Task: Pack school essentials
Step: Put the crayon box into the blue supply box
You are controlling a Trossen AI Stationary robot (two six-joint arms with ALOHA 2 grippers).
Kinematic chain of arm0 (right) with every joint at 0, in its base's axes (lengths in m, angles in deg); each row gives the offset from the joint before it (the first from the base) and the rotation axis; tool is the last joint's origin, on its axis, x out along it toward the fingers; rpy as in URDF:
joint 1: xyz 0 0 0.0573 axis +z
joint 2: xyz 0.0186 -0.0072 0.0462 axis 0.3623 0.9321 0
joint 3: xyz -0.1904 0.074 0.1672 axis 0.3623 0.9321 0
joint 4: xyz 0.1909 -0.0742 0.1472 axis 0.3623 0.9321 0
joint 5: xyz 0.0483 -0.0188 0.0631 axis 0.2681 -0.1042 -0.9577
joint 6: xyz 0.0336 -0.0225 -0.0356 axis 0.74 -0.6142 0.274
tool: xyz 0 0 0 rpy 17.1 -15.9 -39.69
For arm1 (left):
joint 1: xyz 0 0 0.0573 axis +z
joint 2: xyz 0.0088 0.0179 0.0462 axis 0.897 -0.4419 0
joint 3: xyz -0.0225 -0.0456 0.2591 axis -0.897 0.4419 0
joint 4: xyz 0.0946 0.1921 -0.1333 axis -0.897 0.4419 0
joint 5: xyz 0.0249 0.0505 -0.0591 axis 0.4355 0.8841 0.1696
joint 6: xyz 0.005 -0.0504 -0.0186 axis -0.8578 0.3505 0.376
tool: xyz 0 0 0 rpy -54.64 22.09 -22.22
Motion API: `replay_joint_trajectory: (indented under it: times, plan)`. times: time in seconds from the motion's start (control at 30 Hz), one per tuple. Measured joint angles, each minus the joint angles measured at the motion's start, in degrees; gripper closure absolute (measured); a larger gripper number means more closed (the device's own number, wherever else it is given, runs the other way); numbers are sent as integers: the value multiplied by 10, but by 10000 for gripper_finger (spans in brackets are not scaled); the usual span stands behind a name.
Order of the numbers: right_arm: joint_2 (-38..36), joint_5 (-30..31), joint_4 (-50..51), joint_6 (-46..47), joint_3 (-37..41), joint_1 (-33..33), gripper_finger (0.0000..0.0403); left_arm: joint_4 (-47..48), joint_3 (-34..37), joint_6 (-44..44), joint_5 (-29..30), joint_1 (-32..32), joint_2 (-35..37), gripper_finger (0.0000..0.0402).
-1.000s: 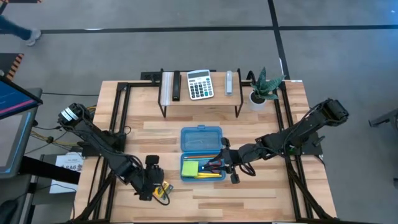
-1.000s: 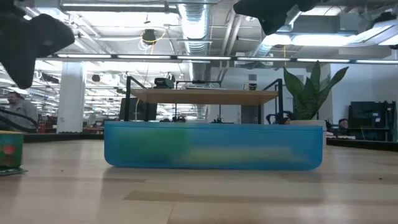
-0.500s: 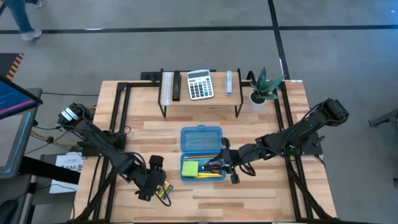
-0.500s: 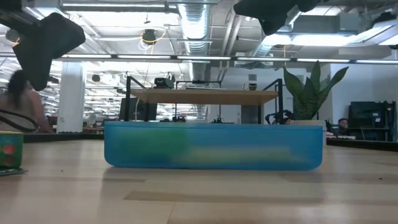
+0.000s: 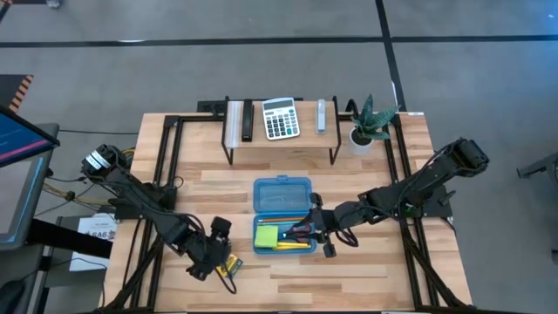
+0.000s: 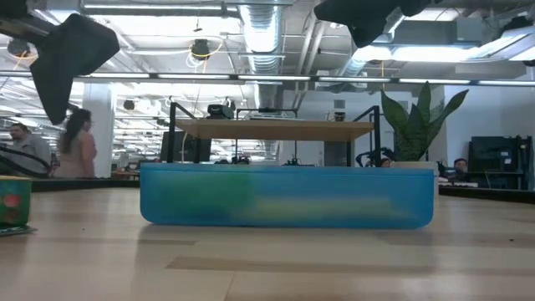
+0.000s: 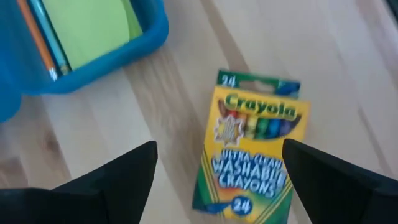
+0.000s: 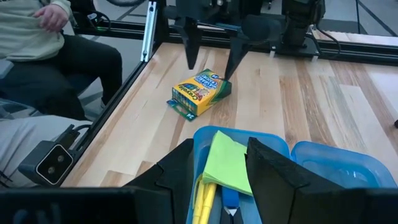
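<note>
Our left gripper (image 7: 214,180) has just spread wide over the yellow-green cardboard crayon box (image 7: 252,149), unpacked at 7 o'clock of the translucent blue plastic case (image 5: 282,215); right gripper (image 8: 214,165), part-spread and empty, hovers over the case.

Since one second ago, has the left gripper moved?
Yes. In the high view the left gripper has turned slightly in place, and it hangs over the crayon box, jaws open.

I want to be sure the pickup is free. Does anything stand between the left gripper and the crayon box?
Nothing visible does. The left gripper hangs over the crayon box with its jaws open on either side of it. The box lies flat on bare wood, apart from the blue case.
</note>
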Motion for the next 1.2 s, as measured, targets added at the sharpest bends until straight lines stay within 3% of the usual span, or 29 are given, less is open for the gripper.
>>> replay_joint_trajectory:
  times: [0.33, 0.47, 0.6, 0.8, 1.03, 1.2]
  plan:
    - [0, 0, 0, 4, 0, 0, 239, 46, 0, 4, -20, -9, -1, 65]
    - [0, 0, 0, 4, 0, 1, 239, 40, -2, -2, -23, -9, -38, 65]
    - [0, 0, 1, 5, 0, 1, 239, 61, -43, -34, -46, -9, -104, 65]
    - [0, 0, 0, 15, 0, 1, 239, 138, -122, -61, -33, -9, -171, 65]
    - [0, 0, 9, 20, 0, 1, 239, 212, -180, -37, -39, -8, -179, 65]
    - [0, 0, 10, 20, 0, 1, 239, 201, -202, -16, -43, -8, -179, 65]
